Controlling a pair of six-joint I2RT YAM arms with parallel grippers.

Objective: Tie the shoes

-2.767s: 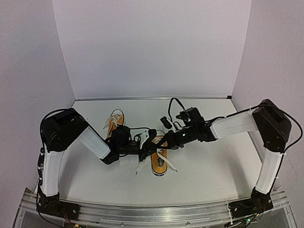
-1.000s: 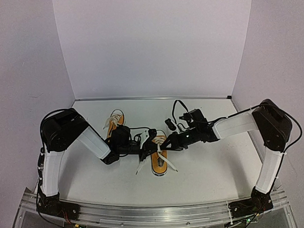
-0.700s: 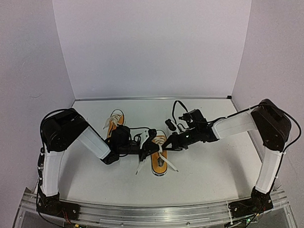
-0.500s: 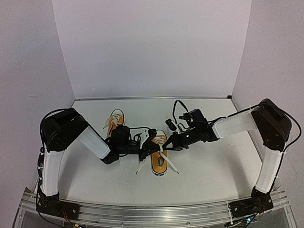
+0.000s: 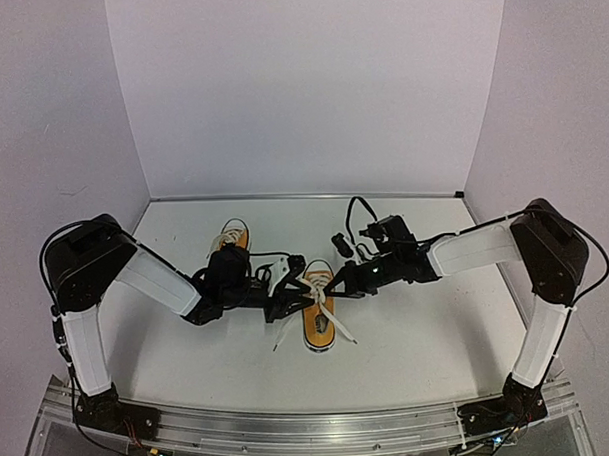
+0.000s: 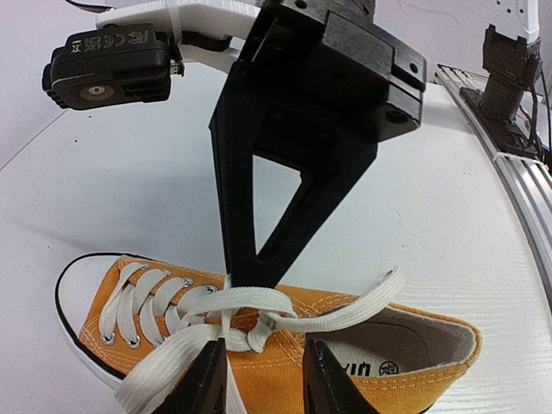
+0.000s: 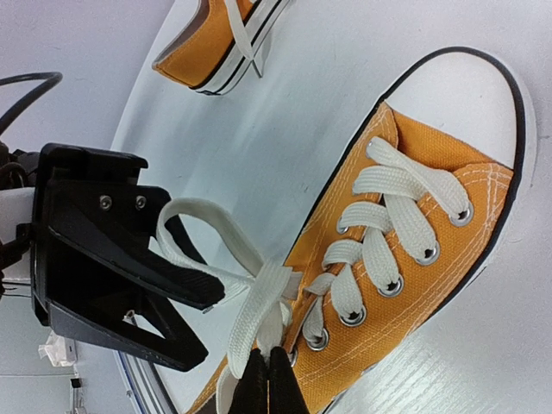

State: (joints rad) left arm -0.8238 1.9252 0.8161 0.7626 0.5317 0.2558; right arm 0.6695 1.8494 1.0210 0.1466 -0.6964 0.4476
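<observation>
An orange shoe with white laces lies mid-table, toe pointing away from me; it also shows in the left wrist view and the right wrist view. My right gripper is shut on a white lace at the knot, fingertips pinched together. My left gripper is open, its fingers straddling the knot against the shoe's side. A lace loop runs from the knot toward the left gripper. The second shoe lies behind the left arm, also in the right wrist view.
White table with white walls behind and at the sides. An aluminium rail runs along the near edge. A loose lace end trails off the near shoe to the right.
The left arm's elbow has swung left and the left gripper shifted slightly left at the shoe. The right gripper has stayed at the knot.
</observation>
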